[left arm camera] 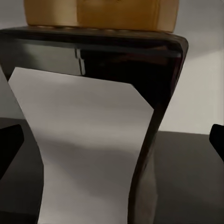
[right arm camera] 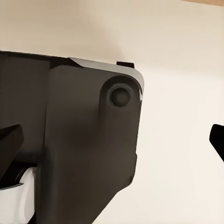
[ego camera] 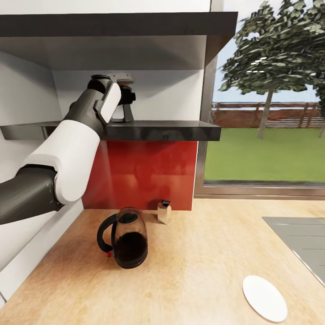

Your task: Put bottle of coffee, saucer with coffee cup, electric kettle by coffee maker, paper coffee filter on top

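Left gripper (ego camera: 127, 97) raised to the kitchen shelf (ego camera: 135, 130), at the bottle of coffee (left arm camera: 93, 116).

Seen up close between spread fingertips (left arm camera: 9, 149), not gripped, contact unclear. Below the shelf on the kitchen countertop (ego camera: 203, 271): one electric kettle (ego camera: 128, 243), one small carton (ego camera: 164, 211) just behind it, one saucer (ego camera: 264, 298) well apart near the front edge, bare wood between. Sink (ego camera: 302, 243) far from the kettle. Right gripper (right arm camera: 116, 140) fingertips apart, holding nothing.
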Controlling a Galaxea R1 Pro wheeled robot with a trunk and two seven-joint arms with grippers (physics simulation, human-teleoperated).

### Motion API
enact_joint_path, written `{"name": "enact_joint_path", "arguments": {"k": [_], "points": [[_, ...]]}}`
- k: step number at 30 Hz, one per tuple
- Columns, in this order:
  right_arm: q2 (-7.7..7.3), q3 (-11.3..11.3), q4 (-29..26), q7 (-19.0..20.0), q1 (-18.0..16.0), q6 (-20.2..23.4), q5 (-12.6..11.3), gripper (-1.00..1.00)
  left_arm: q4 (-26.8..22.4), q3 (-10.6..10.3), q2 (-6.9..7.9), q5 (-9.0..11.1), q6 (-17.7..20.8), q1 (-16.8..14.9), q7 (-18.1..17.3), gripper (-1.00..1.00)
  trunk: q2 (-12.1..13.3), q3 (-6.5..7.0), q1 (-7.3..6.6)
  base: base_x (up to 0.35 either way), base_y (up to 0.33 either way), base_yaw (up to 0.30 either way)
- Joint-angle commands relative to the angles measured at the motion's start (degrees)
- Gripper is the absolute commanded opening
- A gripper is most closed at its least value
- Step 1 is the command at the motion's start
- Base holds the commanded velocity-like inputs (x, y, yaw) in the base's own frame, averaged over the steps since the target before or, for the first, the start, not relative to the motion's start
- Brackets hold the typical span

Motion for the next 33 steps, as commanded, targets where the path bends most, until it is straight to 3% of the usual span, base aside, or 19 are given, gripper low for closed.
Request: {"name": "enact_joint_path", "arguments": {"k": [1,33], "points": [[0.00,-0.1,0.0,-0.1,0.0,-0.1,0.5,1.00,-0.1,0.0,-0.01,0.5,0.2,0.0,0.4,1.00,0.0,-0.03,0.02,0.003,-0.001,0.000],[0.00,-0.2,0.0,-0.1,0.0,-0.1,0.5,1.00,0.1,0.1,0.19,0.5,0.2,0.2,0.3,1.00,0.0,-0.03,0.02,0.015,0.000,0.000]]}}
